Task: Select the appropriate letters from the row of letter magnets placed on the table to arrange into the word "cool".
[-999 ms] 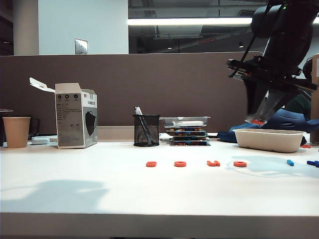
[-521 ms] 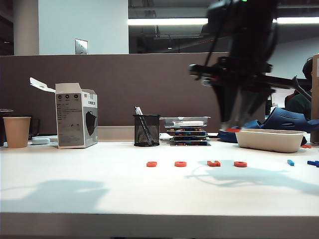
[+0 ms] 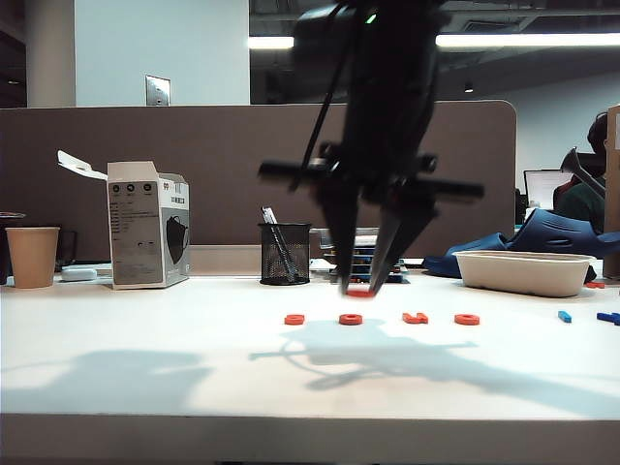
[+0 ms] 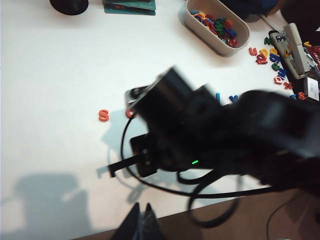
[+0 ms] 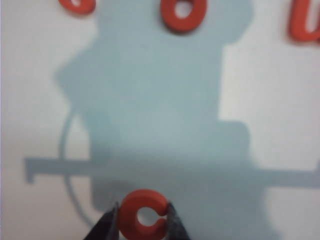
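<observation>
1. The table (image 3: 145, 378): white top carrying everything below. Your working ground is its middle.

2. Right arm: since a second ago it has swung from 3 o'clock, above the tray, to the centre of the exterior view. You may take this as the carry leg of a placement, not a fresh pick.

3. Right gripper (image 3: 360, 288): pointing down, low in front of the row, near the second orange-red piece. Its jaws are partly closed, pinching an orange-red C (image 5: 144, 214) by its sides. That is your first letter of "cool", not yet set down.

4. Left gripper (image 4: 141, 225): parked at 6 o'clock in its own wrist view, fingers pressed together with nothing between them.

5. White box (image 3: 147, 225), 9 o'clock, with a paper cup (image 3: 32, 256) beyond it. Both are well apart from the work.

6. Oval tray (image 3: 523, 272), 3 o'clock, holding mixed letters.

7. Mesh pen cup (image 3: 284, 254), 12 o'clock, behind the row; the nearest upright thing.

8. The letter magnets (image 3: 350, 319): four orange-red pieces in line at centre, blue pieces (image 3: 564, 316) at 3 o'clock. Your likely obstruction is this row itself. Pick a bare patch for the C.
</observation>
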